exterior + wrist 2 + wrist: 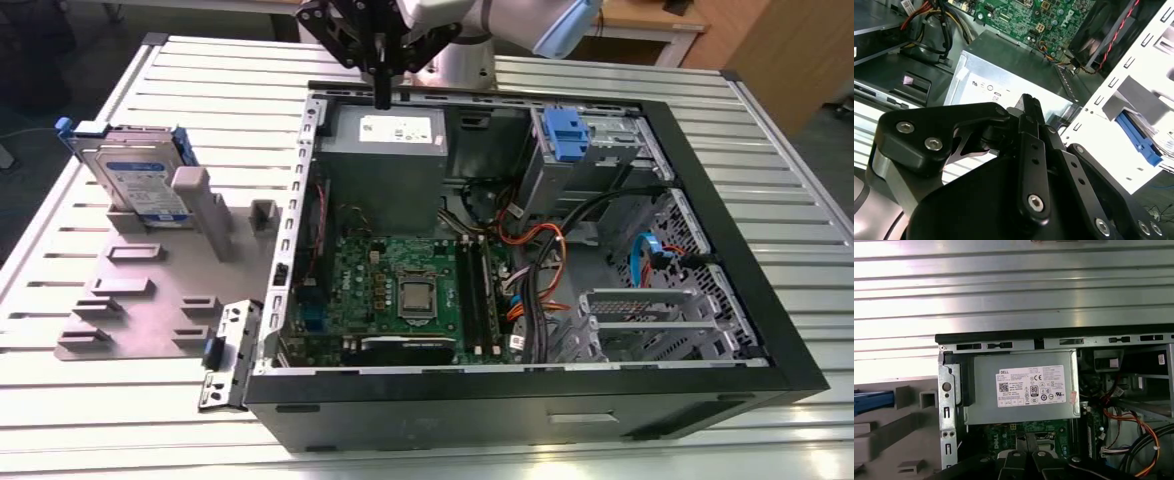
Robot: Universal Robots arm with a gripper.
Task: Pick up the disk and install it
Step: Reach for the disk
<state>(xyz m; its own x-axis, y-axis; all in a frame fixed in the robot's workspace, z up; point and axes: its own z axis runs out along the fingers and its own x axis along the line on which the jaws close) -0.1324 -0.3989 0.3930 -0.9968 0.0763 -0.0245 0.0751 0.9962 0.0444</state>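
Observation:
The disk, silver-grey with a white-and-blue label and blue rails, stands tilted in a grey holder plate at the exterior view's left, outside the open computer case. My gripper hangs over the case's far edge, above the grey power supply, well apart from the disk. Its black fingers meet at the tips with nothing between them. A blue rail of the disk appears in the second wrist view, and a blue edge of it in the first wrist view.
Inside the case lie the green motherboard, loose orange and black cables and a drive bay with a fixed blue bracket. A small metal bracket lies by the case's near corner. Everything rests on a slatted aluminium table.

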